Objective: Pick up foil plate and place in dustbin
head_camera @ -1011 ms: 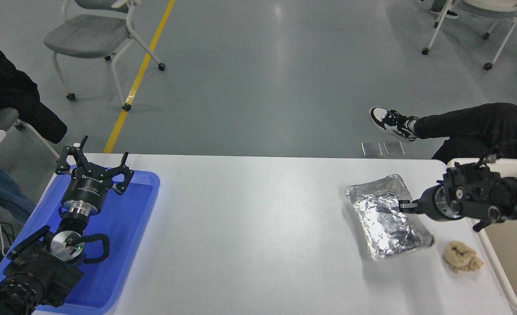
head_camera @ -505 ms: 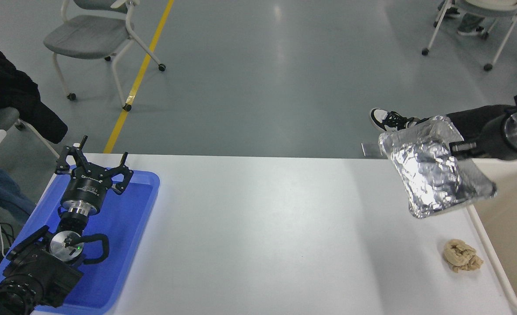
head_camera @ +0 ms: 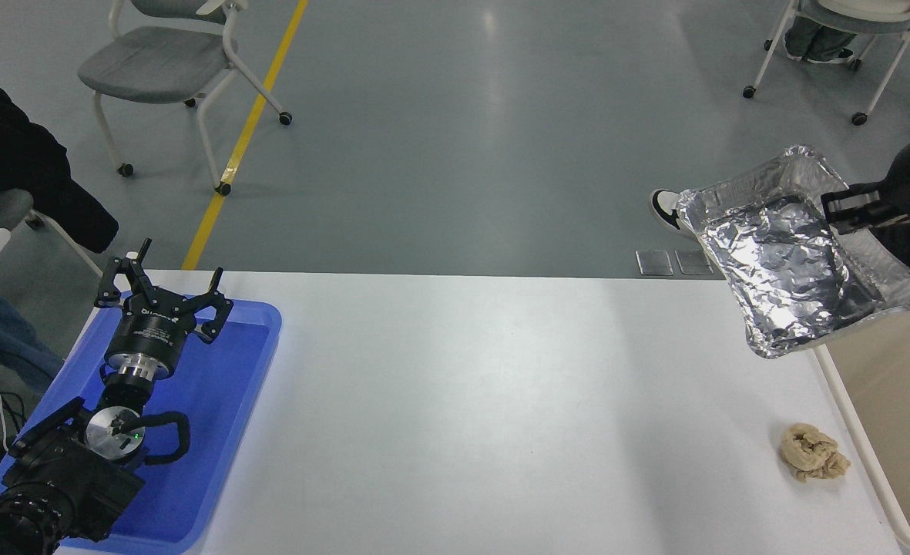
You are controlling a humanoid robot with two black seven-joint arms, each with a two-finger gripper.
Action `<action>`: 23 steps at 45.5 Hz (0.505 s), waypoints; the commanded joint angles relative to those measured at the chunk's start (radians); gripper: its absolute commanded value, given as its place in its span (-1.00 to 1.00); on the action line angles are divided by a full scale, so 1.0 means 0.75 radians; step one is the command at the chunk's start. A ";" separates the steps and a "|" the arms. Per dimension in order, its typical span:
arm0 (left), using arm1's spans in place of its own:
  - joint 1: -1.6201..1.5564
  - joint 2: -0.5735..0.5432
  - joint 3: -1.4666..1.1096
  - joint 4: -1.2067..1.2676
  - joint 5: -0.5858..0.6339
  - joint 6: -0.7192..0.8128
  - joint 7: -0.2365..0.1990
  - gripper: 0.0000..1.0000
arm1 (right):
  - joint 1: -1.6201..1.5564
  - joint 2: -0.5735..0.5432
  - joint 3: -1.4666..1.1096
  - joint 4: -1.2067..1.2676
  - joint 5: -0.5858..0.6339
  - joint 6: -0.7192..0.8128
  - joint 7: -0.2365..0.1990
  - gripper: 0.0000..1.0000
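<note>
The foil plate (head_camera: 786,266) hangs in the air above the table's far right corner, tilted so that its wrinkled inside faces the camera, with its near right corner already over the rim of the dustbin (head_camera: 840,385). The right gripper (head_camera: 847,212) has it by the far right rim, its black fingers pinched over the rolled edge, one inside the wall and one outside. To judge by the creases, the plate is very light and thin; it should bend or dent under any firm squeeze and may swing or twist from a hold at a single point on its edge. The rolled rim looks like the stiffest part and so the sensible place to grip, as here; the smooth foil could still slip between hard fingers. Letting go should need little care, since the bin's mouth is wide and the plate nearly over it. Below lies the white table (head_camera: 462,401), smooth and bare in the middle, with a small tan wad of paper (head_camera: 813,452) near the bin and a blue tray (head_camera: 239,370) at the left end, where the left gripper (head_camera: 163,291) rests parked with fingers spread apart. Beyond the table is a grey floor with a yellow line (head_camera: 243,139), wheeled chairs (head_camera: 169,69), and a seated person's shoe (head_camera: 666,210) showing behind the plate.
</note>
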 commanded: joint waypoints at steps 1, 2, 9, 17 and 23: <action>0.000 -0.002 0.000 0.000 0.000 0.000 -0.002 1.00 | 0.021 -0.089 -0.092 -0.020 -0.088 0.000 -0.002 -1.00; 0.000 0.000 0.000 0.000 0.000 0.000 -0.002 1.00 | 0.021 -0.111 -0.095 -0.022 -0.113 -0.002 -0.002 -1.00; 0.000 -0.002 0.000 0.004 0.000 0.000 -0.002 1.00 | 0.011 -0.346 -0.109 -0.128 -0.360 0.002 0.000 -1.00; 0.000 -0.002 0.000 0.004 0.000 0.000 -0.004 1.00 | -0.177 -0.563 -0.044 -0.429 -0.506 -0.004 0.004 -1.00; 0.000 -0.002 0.000 0.004 0.000 0.000 -0.004 1.00 | -0.541 -0.717 0.232 -0.725 -0.510 -0.022 0.004 -1.00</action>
